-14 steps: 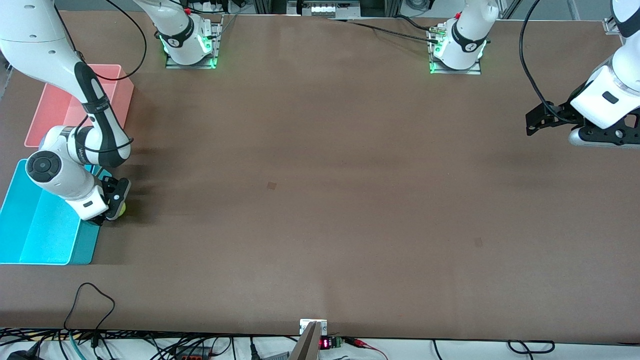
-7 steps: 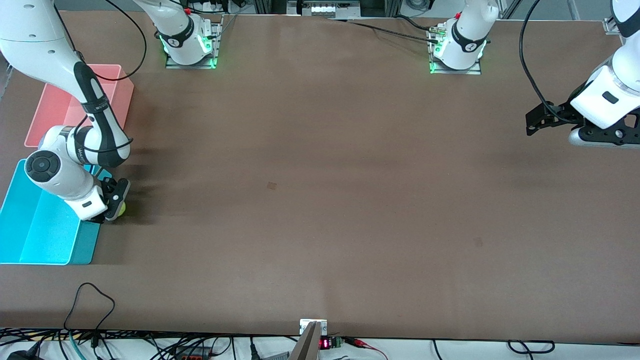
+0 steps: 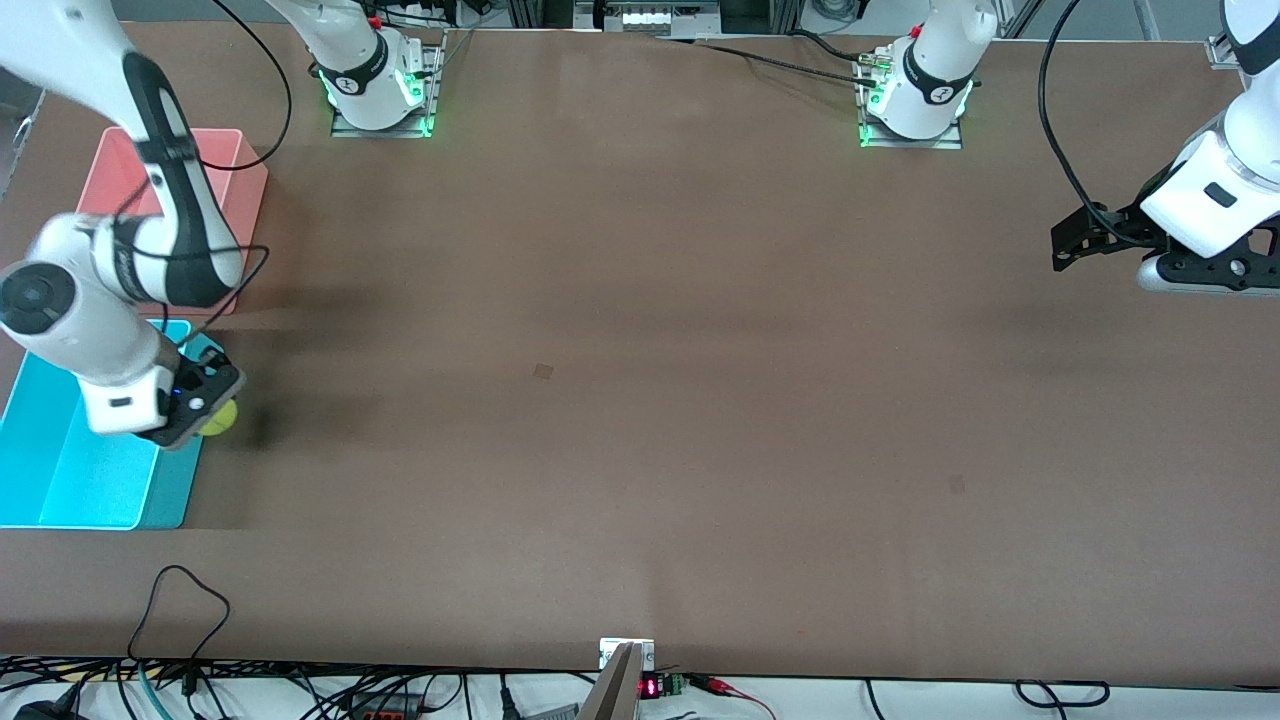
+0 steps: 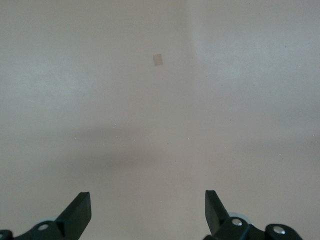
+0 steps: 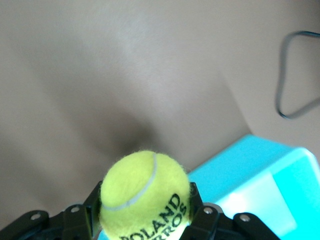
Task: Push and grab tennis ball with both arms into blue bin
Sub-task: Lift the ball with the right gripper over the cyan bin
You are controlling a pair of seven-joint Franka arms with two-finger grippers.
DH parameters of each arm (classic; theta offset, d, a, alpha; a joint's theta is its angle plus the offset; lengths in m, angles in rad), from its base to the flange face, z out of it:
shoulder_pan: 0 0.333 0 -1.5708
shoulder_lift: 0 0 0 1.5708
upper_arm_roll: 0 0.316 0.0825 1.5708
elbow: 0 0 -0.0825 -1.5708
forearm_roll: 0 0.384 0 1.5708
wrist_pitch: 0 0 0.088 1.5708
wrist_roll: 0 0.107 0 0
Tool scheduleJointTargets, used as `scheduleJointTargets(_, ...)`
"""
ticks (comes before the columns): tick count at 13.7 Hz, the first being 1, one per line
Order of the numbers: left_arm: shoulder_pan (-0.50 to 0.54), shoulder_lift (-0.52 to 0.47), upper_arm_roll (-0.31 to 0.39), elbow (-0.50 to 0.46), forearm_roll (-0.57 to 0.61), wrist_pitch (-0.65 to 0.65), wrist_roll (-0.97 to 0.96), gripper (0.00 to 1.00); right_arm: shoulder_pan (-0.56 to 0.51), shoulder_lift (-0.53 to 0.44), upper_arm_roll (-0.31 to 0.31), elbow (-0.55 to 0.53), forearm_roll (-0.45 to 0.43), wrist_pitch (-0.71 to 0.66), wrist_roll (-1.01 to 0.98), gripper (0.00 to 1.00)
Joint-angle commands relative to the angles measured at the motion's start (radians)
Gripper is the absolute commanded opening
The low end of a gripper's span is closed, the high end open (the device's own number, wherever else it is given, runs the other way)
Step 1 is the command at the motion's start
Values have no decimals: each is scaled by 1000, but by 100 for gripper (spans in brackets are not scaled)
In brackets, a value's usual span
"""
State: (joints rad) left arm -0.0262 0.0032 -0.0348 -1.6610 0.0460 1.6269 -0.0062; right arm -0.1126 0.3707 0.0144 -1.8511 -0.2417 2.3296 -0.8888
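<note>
I have the right gripper (image 3: 200, 412) clamped on the tennis ball (image 3: 219, 417), lifted off the table (image 3: 640, 400) over the edge of the blue bin (image 3: 70, 470) at the right arm's end. The pink bin (image 3: 240, 170) sits farther from the front camera. My left gripper (image 3: 1075, 240) waits, fingers (image 4: 77, 216) spread, over bare table at its own end.

Even overhead light; brown table (image 3: 640, 400) evenly lit, no glare. Soft shadow on it beside the tennis ball (image 3: 219, 417). Right wrist view: ball sharp, blue bin (image 5: 260, 175) washed-out, blurred.
</note>
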Motion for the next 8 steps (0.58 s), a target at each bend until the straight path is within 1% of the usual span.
scheduleJointTargets(1, 2, -20, 0, -9, -18, -1, 23, 100, -34, -104, -16, -19, 71, -85, 140, 0)
scheduleJointTargets(2, 2, -20, 0, -9, -18, -1, 23, 100, -59, -110, -46, -13, 120, -91, 148, 0)
scheduleJointTargets(4, 2, -20, 0, -9, -18, -1, 23, 100, -61, -101, -155, -16, 191, -91, 172, 0)
scheduleJointTargets(5, 0, -20, -5, -9, -18, -1, 23, 100, -61, -90, -187, -11, 218, -91, 206, 0)
scheduleJointTargets(8, 2, -19, -8, -9, -18, -1, 23, 100, -58, -35, -258, -8, 222, -79, 300, 0)
